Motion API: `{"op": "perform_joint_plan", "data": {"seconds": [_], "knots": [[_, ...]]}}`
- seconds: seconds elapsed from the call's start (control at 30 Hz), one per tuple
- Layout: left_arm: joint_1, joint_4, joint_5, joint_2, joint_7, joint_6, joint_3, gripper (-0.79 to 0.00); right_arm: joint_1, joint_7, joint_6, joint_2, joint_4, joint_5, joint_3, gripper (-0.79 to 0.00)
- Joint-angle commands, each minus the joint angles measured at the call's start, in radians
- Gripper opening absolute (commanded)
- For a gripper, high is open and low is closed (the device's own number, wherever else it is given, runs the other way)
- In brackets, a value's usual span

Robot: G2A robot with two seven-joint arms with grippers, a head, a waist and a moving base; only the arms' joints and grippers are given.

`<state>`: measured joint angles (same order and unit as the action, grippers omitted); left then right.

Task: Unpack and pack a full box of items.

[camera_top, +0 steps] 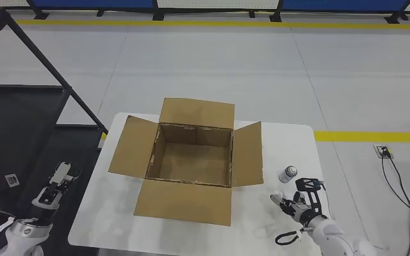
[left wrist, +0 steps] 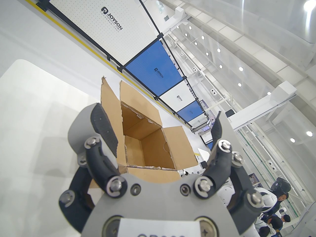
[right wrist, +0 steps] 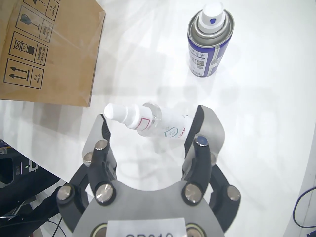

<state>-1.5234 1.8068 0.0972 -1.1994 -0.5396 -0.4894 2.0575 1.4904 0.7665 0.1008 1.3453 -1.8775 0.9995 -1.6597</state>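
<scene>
The open box (camera_top: 192, 163) sits at the centre of the tabletop (camera_top: 275, 137), flaps spread. The right gripper (right wrist: 151, 117) is released, its fingers on either side of a small clear spray bottle (right wrist: 158, 124). A spray can (camera_top: 289, 173) stands upright near the bottle, to the right of the box. The left gripper (left wrist: 158, 113) is released and sits off the tabletop's left edge.

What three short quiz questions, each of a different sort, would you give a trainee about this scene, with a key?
1. True or false: the open cardboard box has items inside.
2. Where is the spray can? A) in the box B) upright on the table, beside the box C) lying on the floor
3. Fill in: the small clear bottle lies between the open fingers of the ___ end effector.
Key: 1 false; 2 B; 3 right.
</scene>
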Motion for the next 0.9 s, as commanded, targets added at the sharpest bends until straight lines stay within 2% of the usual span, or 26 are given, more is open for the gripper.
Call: {"op": "perform_joint_plan", "data": {"seconds": [0.0, 0.3, 0.5, 0.87], "knots": [[0.000, 0.000, 0.000, 0.000, 0.000, 0.000, 0.000, 0.000, 0.005, -0.002, -0.009, -0.001, -0.009, 0.001, 0.003, 0.000], [0.000, 0.000, 0.000, 0.000, 0.000, 0.000, 0.000, 0.000, 0.022, -0.015, -0.038, -0.008, -0.046, 0.011, 0.017, 0.000], [0.000, 0.000, 0.000, 0.000, 0.000, 0.000, 0.000, 0.000, 0.010, 0.011, 0.009, -0.017, -0.059, 0.073, 0.048, 0.000], [0.000, 0.000, 0.000, 0.000, 0.000, 0.000, 0.000, 0.000, 0.012, 0.013, -0.001, -0.019, -0.079, 0.061, 0.039, 0.000]]}}
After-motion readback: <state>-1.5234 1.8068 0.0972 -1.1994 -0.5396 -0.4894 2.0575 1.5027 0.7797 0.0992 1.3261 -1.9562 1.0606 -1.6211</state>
